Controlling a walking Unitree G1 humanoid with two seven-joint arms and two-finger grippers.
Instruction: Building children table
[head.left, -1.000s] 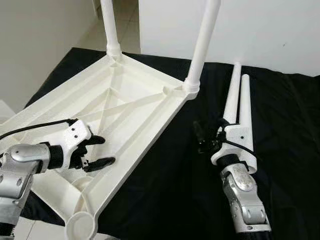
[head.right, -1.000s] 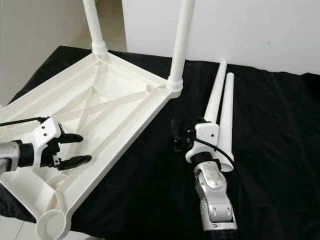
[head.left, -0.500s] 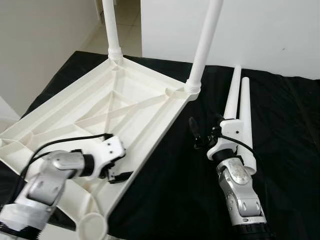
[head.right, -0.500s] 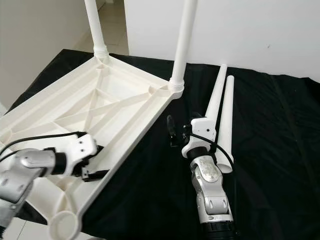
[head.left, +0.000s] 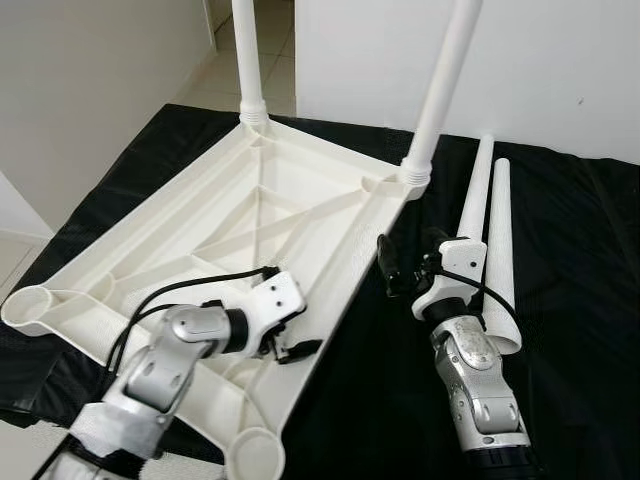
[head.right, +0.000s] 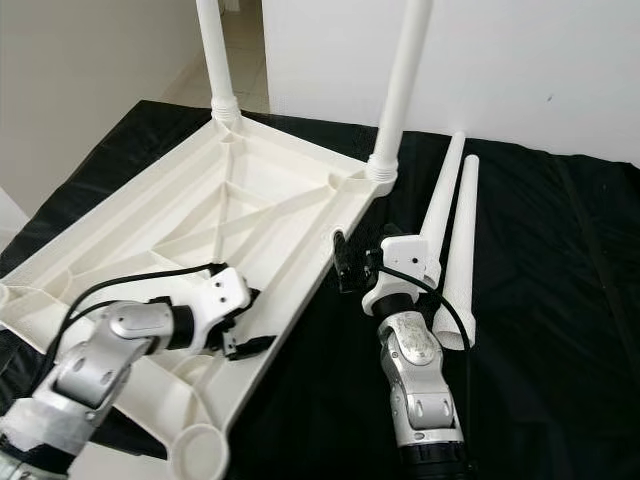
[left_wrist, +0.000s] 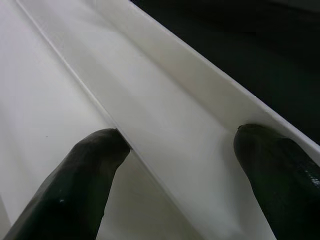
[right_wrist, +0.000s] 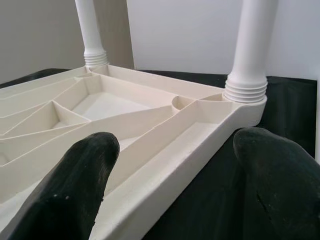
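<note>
A black cloth (head.left: 580, 300) covers the whole surface. On it lies an upturned white plastic tabletop (head.left: 250, 240), two legs standing up from its far corners. Just right of it, two loose white table legs (head.left: 490, 240) lie side by side, touching.

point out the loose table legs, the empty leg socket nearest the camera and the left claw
loose table legs (head.left: 497, 235), left eye view, mid shaft
empty leg socket (head.left: 256, 456), left eye view, round rim
left claw (head.left: 296, 345), left eye view, between fingertips
</note>
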